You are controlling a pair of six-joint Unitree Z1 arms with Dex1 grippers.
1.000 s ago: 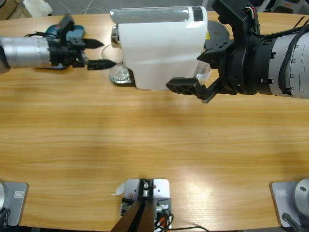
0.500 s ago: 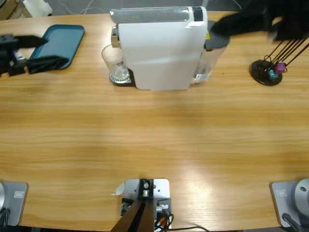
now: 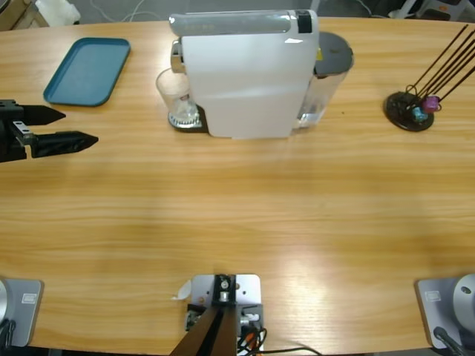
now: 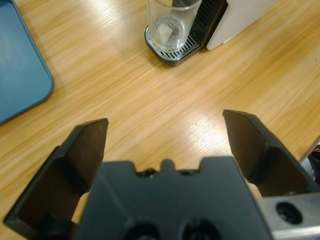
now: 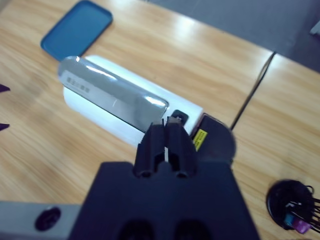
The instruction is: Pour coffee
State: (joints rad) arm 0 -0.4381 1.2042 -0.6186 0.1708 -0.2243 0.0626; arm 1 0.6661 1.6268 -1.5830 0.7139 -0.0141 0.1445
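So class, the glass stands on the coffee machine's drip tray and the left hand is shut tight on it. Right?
Not quite. The glass does stand on the drip tray of the coffee machine, but the left hand is open and well away from it, as the left wrist view shows.

table (image 3: 237, 215): light wood grain
coffee machine (image 3: 249, 74): white, silver lid
tray (image 3: 87, 70): teal blue
glass (image 3: 175, 93): clear
left gripper (image 3: 63, 127): black
stand (image 3: 408, 111): black, with dark rods

Bare table (image 3: 245, 215) lies between my open left gripper (image 3: 70, 127) and the glass (image 3: 175, 95); the coffee machine (image 3: 245, 74) blocks its far side.
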